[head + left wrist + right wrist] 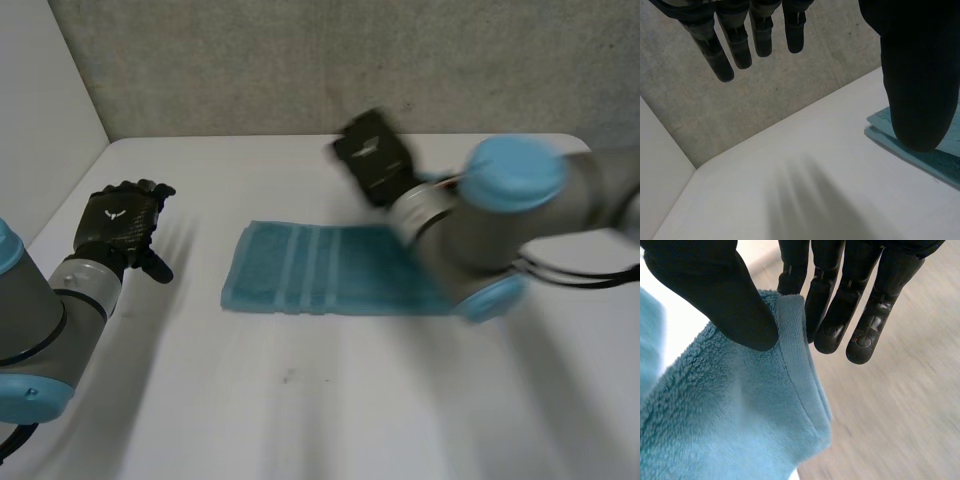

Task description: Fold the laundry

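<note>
In the head view, the blue towel [300, 268] is lying folded flat on the white table [300, 400]. The left hand [120, 222] is hanging well apart from the towel's left end. The right hand [372, 158] is holding up the towel's far right corner, and the right arm [480, 230] is covering that end.

In the left wrist view, the left hand's fingers [740, 45] are hanging straight, apart from the thumb and holding nothing. A corner of the towel [937, 164] is lying just past the thumb.

In the right wrist view, the right hand [715, 290] is pinching the towel's [730, 420] hemmed edge between thumb and finger.
</note>
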Available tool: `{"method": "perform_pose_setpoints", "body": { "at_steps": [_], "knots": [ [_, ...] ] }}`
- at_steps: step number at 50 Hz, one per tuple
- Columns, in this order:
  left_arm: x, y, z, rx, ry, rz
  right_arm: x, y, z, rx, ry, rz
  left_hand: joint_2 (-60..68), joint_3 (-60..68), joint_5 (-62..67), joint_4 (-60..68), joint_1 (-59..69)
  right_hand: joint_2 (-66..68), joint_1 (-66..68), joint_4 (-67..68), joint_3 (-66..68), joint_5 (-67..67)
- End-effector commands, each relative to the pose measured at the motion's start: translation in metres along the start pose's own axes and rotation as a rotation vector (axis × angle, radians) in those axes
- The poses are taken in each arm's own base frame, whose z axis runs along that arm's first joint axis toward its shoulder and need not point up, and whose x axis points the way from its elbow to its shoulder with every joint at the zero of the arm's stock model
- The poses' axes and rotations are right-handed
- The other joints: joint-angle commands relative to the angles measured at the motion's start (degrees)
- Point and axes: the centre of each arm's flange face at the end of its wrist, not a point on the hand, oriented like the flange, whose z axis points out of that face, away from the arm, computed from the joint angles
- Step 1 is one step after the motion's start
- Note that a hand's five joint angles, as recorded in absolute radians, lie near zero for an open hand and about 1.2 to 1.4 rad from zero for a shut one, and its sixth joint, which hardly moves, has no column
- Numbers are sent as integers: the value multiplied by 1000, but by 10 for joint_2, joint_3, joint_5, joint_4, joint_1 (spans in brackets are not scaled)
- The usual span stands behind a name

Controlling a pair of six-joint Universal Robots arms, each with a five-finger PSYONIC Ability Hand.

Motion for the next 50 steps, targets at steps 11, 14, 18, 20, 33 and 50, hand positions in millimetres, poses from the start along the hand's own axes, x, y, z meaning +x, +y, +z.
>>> {"method": "perform_pose_setpoints", "body": {
  "at_steps": [11, 14, 18, 20, 33, 50],
  "knots": [
    [0, 1, 1, -1, 0, 1, -164, -35, -22, 125, -289, 37, 1, -3, 6, 2, -2, -522, -395, -529, -526, -509],
    [1, 2, 2, 4, 2, 1, -127, -53, -19, 93, -169, 51, 1, -3, 6, 2, -2, -576, -449, -583, -580, -563],
    [2, 5, 2, -3, 8, 1, -71, -49, -20, -7, -33, 138, 1, -3, 6, 2, -2, -576, -449, -583, -580, -563],
    [4, 5, 1, -2, 17, 1, -43, -40, -26, -65, 5, 213, 1, -3, 6, 2, -2, -576, -449, -583, -580, -563],
    [60, -24, 10, 93, 223, 11, 13, 45, -91, -468, 60, 578, 27, 23, 31, 28, 24, -576, -449, -583, -580, -563],
    [83, -21, 20, -14, 271, 3, 9, 134, -109, -581, 126, 424, 25, 21, 29, 26, 22, 124, 251, 117, 120, 137]
  ]
}}
